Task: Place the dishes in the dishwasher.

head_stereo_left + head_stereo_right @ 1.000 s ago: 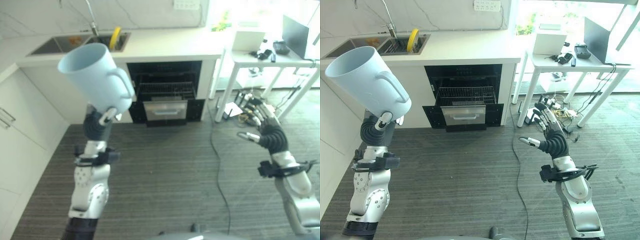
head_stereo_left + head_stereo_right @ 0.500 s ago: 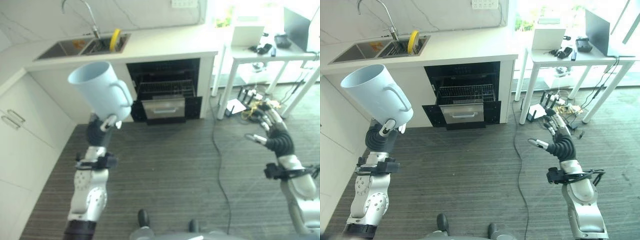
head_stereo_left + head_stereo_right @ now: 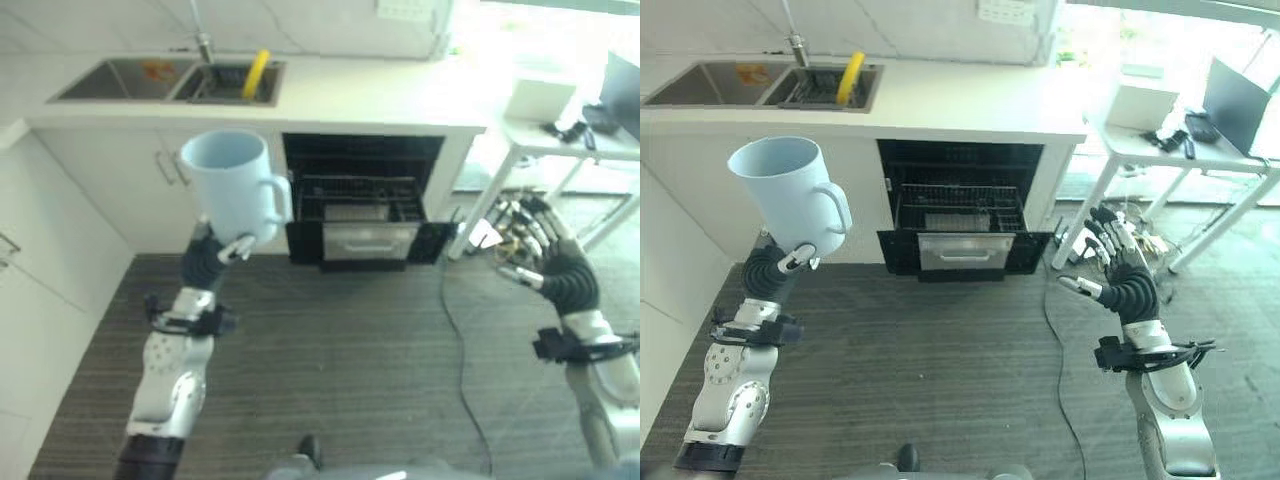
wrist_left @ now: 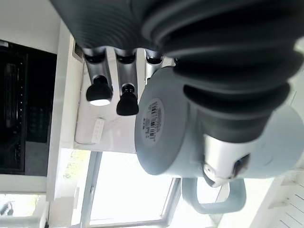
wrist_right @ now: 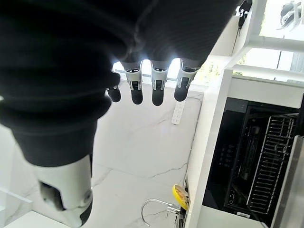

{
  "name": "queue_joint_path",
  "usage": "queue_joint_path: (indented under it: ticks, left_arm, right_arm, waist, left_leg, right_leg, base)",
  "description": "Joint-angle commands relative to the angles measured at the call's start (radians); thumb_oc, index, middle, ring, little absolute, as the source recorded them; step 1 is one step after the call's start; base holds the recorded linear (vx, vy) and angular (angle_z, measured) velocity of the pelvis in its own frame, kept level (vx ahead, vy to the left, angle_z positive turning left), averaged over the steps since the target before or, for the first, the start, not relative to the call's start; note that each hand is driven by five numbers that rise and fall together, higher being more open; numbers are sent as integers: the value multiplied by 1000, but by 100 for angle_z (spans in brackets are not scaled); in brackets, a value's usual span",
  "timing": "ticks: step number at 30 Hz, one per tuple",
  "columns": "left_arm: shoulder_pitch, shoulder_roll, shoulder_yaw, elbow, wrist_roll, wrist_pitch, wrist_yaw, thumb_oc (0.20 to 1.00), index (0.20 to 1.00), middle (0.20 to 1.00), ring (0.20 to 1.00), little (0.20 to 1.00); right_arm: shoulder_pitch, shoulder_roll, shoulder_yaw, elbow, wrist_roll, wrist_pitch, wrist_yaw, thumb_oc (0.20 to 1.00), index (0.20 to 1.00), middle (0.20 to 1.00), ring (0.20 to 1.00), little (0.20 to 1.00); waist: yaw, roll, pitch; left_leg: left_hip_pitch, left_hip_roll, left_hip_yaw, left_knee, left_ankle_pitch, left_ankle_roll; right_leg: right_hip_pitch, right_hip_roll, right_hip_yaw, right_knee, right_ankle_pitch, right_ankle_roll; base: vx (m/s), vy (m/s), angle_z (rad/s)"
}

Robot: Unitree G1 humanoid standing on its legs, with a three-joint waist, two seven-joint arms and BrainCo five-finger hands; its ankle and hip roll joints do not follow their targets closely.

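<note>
Kitchen, domestic in layout, doubling as a work or test space. Long white countertop [image 3: 970, 100] along a white marble-veined wall [image 3: 910, 25]. Stainless double-basin sink [image 3: 760, 85] set into the counter, chrome gooseneck tap [image 3: 795, 40] behind it, a yellow plate [image 3: 849, 77] standing on edge in one basin. Black built-in dishwasher [image 3: 960, 205] under the counter, door down, wire rack [image 3: 958, 210] pulled out. White cabinet fronts [image 3: 120, 190] to the side. Grey striped floor [image 3: 940, 370]. Beside the counter a white table [image 3: 1200, 150] carries a dark laptop [image 3: 1230, 95] and small electronics; tangled cables on the floor beneath it.
</note>
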Motion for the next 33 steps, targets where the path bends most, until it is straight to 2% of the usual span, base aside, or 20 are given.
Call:
queue_joint_path:
  ticks: [1, 3, 7, 8, 11, 14, 16, 18, 19, 20, 22, 23, 24, 25, 27, 28, 29, 31, 32, 33]
  left_arm:
    - [-21, 22, 19, -85, 75, -30, -2, 200, 200, 200, 200, 200]
    - [-37, 34, 10, -85, 93, -35, 21, 200, 200, 200, 200, 200]
    - [-45, 52, 6, -91, 78, -41, 35, 200, 200, 200, 200, 200]
    - [-29, 50, 4, -102, 89, -43, 41, 200, 200, 200, 200, 200]
    - [-9, 54, -10, -104, 113, -40, 57, 200, 200, 200, 200, 200]
    - [-19, 57, -14, -104, 78, -28, 54, 200, 200, 200, 200, 200]
    - [-23, 42, -15, -101, -20, 6, 55, 200, 200, 200, 200, 200]
    - [-22, 20, -14, -106, -95, 14, 53, 200, 200, 200, 200, 200]
    - [-23, 10, -13, -112, -114, 18, 47, 200, 200, 200, 200, 200]
    - [-22, -3, -16, -120, -139, 23, 29, 200, 200, 200, 200, 200]
    - [-16, -14, -19, -128, -153, 16, 22, 200, 200, 200, 200, 200]
    - [-11, -21, -14, -130, -180, 9, 10, 200, 200, 200, 200, 200]
    - [-8, -26, -10, -129, -190, 5, 3, 200, 200, 200, 200, 200]
    - [16, -43, 3, -130, -217, -14, -19, 200, 200, 200, 200, 200]
    - [24, -54, 6, -125, -222, -18, -33, 200, 200, 200, 200, 200]
    - [26, -56, 7, -123, -224, -17, -37, 200, 200, 200, 200, 200]
    - [34, -57, 4, -118, -225, -24, -47, 200, 200, 200, 200, 200]
    - [43, -57, 8, -119, -232, -26, -53, 200, 200, 200, 200, 200]
    - [46, -58, 9, -116, -236, -33, -48, 200, 200, 200, 200, 200]
    - [46, -58, 10, -113, -240, -37, -44, 200, 200, 200, 200, 200]
  right_arm:
    - [-52, -43, 21, 11, -39, -35, -1, 1000, 1000, 1000, 1000, 1000]
    - [-65, -54, 36, 25, -37, -38, 5, 1000, 1000, 1000, 1000, 1000]
    - [-56, -84, 15, 27, 0, -56, 27, 1000, 1000, 1000, 1000, 1000]
    - [-51, -93, 12, 25, 18, -60, 34, 1000, 1000, 1000, 1000, 1000]
    - [-49, -95, 32, 15, 19, -66, 37, 1000, 1000, 1000, 1000, 1000]
    - [-69, -97, 57, 20, 0, -68, 16, 1000, 1000, 1000, 1000, 1000]
    - [-105, -98, 91, 35, -77, -40, -20, 1000, 1000, 1000, 1000, 1000]
    - [-130, -107, 104, 36, -82, -12, -27, 1000, 1000, 1000, 1000, 1000]
    - [-135, -110, 104, 36, -82, -7, -29, 1000, 1000, 1000, 1000, 1000]
    - [-133, -116, 96, 39, -87, -2, -24, 1000, 1000, 1000, 1000, 1000]
    - [-122, -127, 82, 33, -74, 7, -12, 1000, 1000, 1000, 1000, 1000]
    - [-114, -131, 68, 30, -64, 13, 4, 1000, 1000, 1000, 1000, 1000]
    - [-108, -131, 62, 28, -63, 15, 13, 1000, 1000, 1000, 1000, 1000]
    - [-95, -126, 53, 35, -72, 9, 37, 1000, 1000, 1000, 1000, 1000]
    - [-94, -122, 53, 42, -82, 10, 35, 1000, 1000, 1000, 1000, 1000]
    - [-96, -121, 54, 46, -84, 10, 32, 1000, 1000, 1000, 1000, 1000]
    - [-104, -118, 54, 55, -83, 10, 31, 1000, 1000, 1000, 1000, 1000]
    - [-103, -112, 51, 57, -88, 10, 40, 1000, 1000, 1000, 1000, 1000]
    - [-98, -109, 50, 58, -97, 8, 53, 1000, 1000, 1000, 1000, 1000]
    - [-92, -111, 49, 57, -100, 6, 59, 1000, 1000, 1000, 1000, 1000]
  waist:
    - [-14, 33, -37]
    - [-23, 29, -26]
    - [-43, 12, 2]
    - [-55, 3, 9]
    - [-87, -2, 17]
    - [-94, 3, 5]
    - [-92, 12, -15]
    - [-100, 24, -38]
    - [-102, 26, -45]
    - [-106, 38, -54]
    - [-109, 47, -57]
    - [-109, 45, -55]
    - [-110, 47, -54]
    - [-101, 38, -43]
    - [-90, 32, -32]
    - [-86, 30, -27]
    - [-81, 36, -23]
    - [-79, 49, -18]
    - [-77, 57, -17]
    - [-69, 65, -15]
  left_leg:
    - [-33, 44, -90, -19, 1, -59]
    - [-16, 45, -80, -19, -6, -64]
    - [27, 42, -73, -19, -44, -78]
    - [53, 45, -61, -19, -75, -84]
    - [116, 46, -73, -19, -132, -84]
    - [159, 58, -92, -19, -170, -84]
    - [188, 71, -98, -19, -184, -94]
    - [216, 94, -88, -19, -181, -117]
    - [213, 103, -82, -19, -153, -129]
    - [200, 133, -71, 17, -93, -152]
    - [155, 156, -85, 105, -31, -178]
    - [110, 175, -81, 195, 17, -192]
    - [95, 187, -75, 240, 10, -196]
    - [32, 192, -76, 365, 24, -195]
    - [-8, 182, -67, 376, 7, -183]
    - [-18, 175, -58, 368, -6, -176]
    - [-18, 171, -19, 290, -22, -169]
    - [-9, 173, 26, 165, -12, -173]
    - [3, 167, 39, 53, 0, -175]
    - [-9, 170, 25, -18, 23, -184]
  right_leg:
    - [23, 85, -89, 84, 50, -55]
    - [-10, 99, -114, 23, 25, -67]
    - [-6, 106, -196, -277, 11, -77]
    - [-14, 94, -203, -383, 60, -67]
    - [-77, 64, -161, -471, 191, -41]
    - [-81, 57, -159, -507, 193, -33]
    - [-60, 66, -158, -511, 188, -42]
    - [-44, 87, -153, -511, 173, -63]
    - [-42, 92, -151, -511, 174, -76]
    - [-25, 116, -141, -511, 153, -95]
    - [-7, 138, -128, -511, 132, -116]
    - [13, 145, -117, -511, 116, -130]
    - [25, 150, -117, -511, 102, -134]
    - [56, 148, -117, -511, 84, -155]
    - [74, 147, -120, -511, 72, -158]
    - [81, 146, -122, -511, 66, -156]
    - [92, 146, -135, -511, 53, -149]
    - [105, 148, -146, -511, 37, -140]
    - [116, 149, -146, -511, 25, -131]
    - [129, 154, -139, -511, 12, -127]
  base:
    - [186, 135, -2]
    - [165, 10, -20]
    - [213, -143, -23]
    - [265, -221, -22]
    - [312, -345, -15]
    - [315, -419, 29]
    - [210, -319, 45]
    - [170, -251, -5]
    - [234, -330, -20]
    - [155, -299, -9]
    - [140, -243, 1]
    - [139, -166, -9]
    - [224, -240, -15]
    - [180, -158, -10]
    - [138, -97, 2]
    - [185, 10, 9]
    - [173, 71, 4]
    - [211, 154, 24]
    - [264, 244, 45]
    - [269, 257, 38]
